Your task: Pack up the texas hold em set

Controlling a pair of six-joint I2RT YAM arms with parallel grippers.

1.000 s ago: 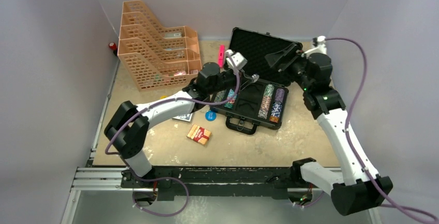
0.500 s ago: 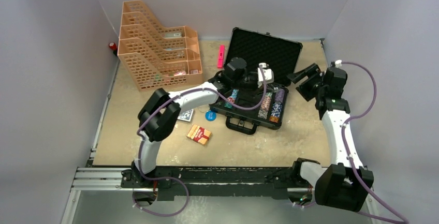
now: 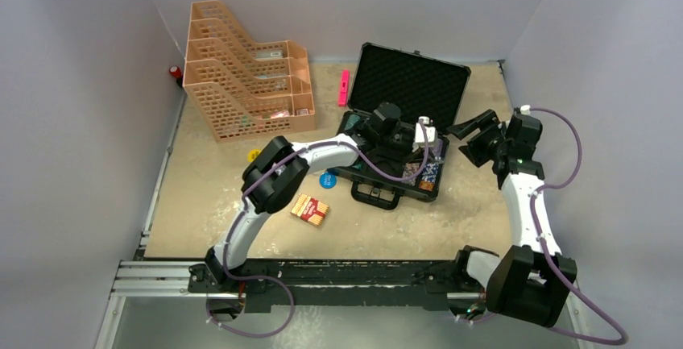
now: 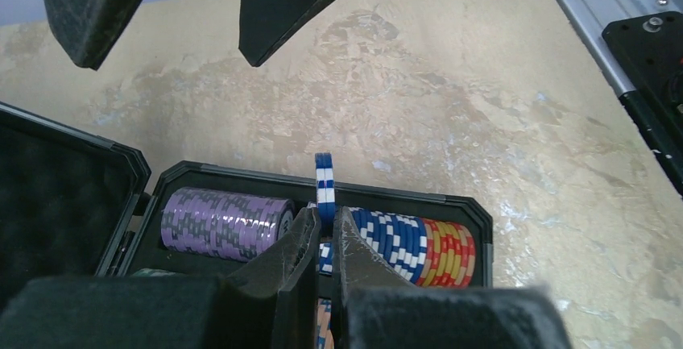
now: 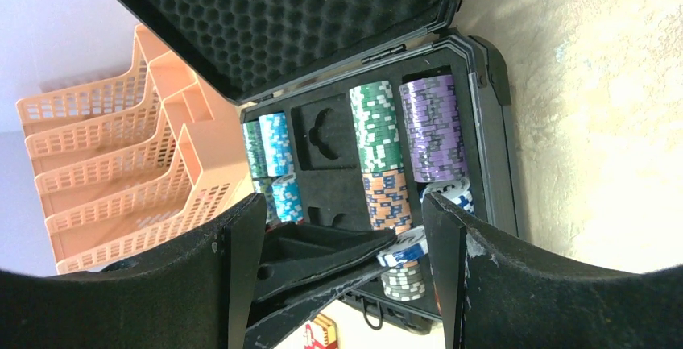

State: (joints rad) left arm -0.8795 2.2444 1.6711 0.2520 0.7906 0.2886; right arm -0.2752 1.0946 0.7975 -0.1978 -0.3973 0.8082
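The black case [image 3: 366, 181] lies open with its foam lid [image 3: 411, 83] up; its slots hold rows of chips. In the left wrist view my left gripper [image 4: 324, 222] is shut on a blue-and-white chip [image 4: 324, 180], held on edge just above the row of blue chips [image 4: 399, 240], beside the purple row [image 4: 225, 220]. In the top view the left gripper [image 3: 417, 155] is over the case's right side. My right gripper [image 3: 473, 135] is open and empty, just right of the case. The right wrist view shows the held chip [image 5: 407, 248] between its spread fingers [image 5: 447, 268].
A red card box [image 3: 310, 209] and a blue disc [image 3: 328, 180] lie on the table left of the case's handle [image 3: 377, 196]. A pink marker [image 3: 344, 87] lies by the lid. The orange organiser [image 3: 242, 75] stands at the back left, with a red object [image 3: 173, 71] to its left.
My left arm has swung right across the case, bringing its gripper from the left slots to the right rows. My right gripper has drawn back right, off the lid, to beside the case.
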